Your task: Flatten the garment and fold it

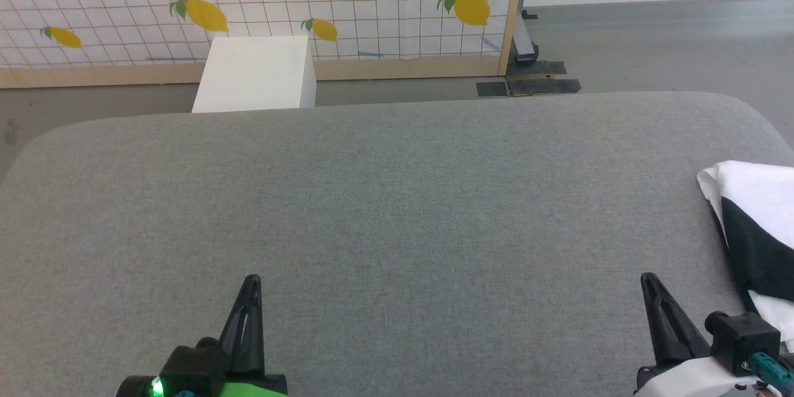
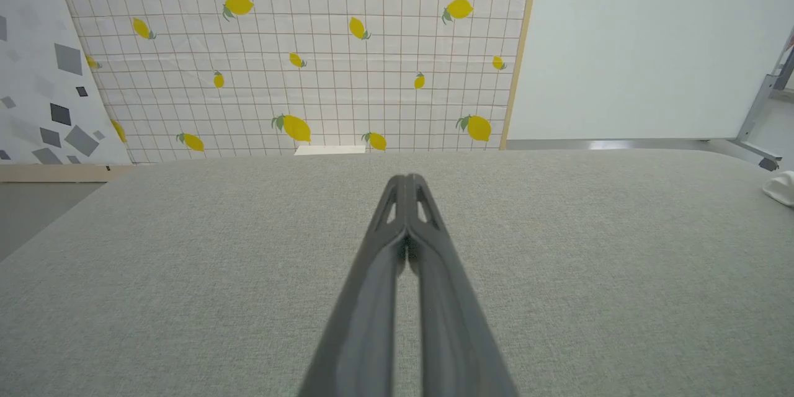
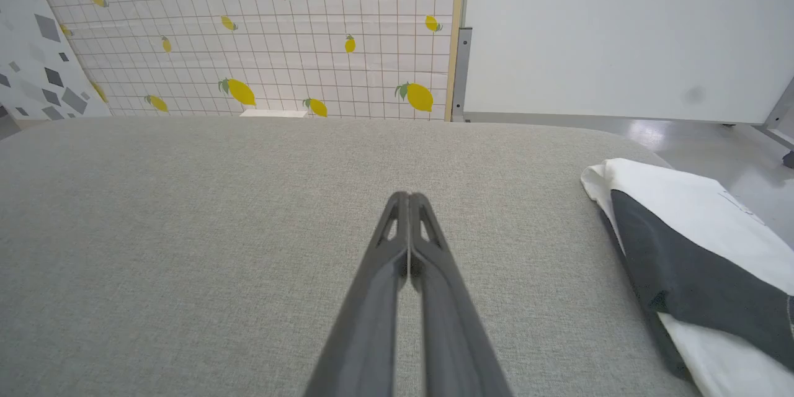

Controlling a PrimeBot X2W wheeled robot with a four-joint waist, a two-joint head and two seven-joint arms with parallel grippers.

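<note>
A soft two-tone cloth garment, white with a black section [image 1: 753, 223], is seen bunched at the right edge of the grey fabric-covered worktop [image 1: 397, 198], toward its far right corner. It is cut off by the picture borders in the head and right wrist views, so its full extent and shape cannot be made out. In the left wrist view a small white corner of it is caught at the far right.

The left gripper [image 1: 252, 280] is seen over the near edge, left of the middle, its two dark fingers pressed together on nothing. The right gripper [image 1: 646, 278] is seen over the near edge toward the right, near the garment but apart from it, its fingers likewise closed and empty. Neither tip touches the worktop.

Beyond the far edge, a rigid white box [image 1: 257, 71] is partly hidden by the worktop, in front of a lemon-printed grid panel [image 1: 372, 6].
</note>
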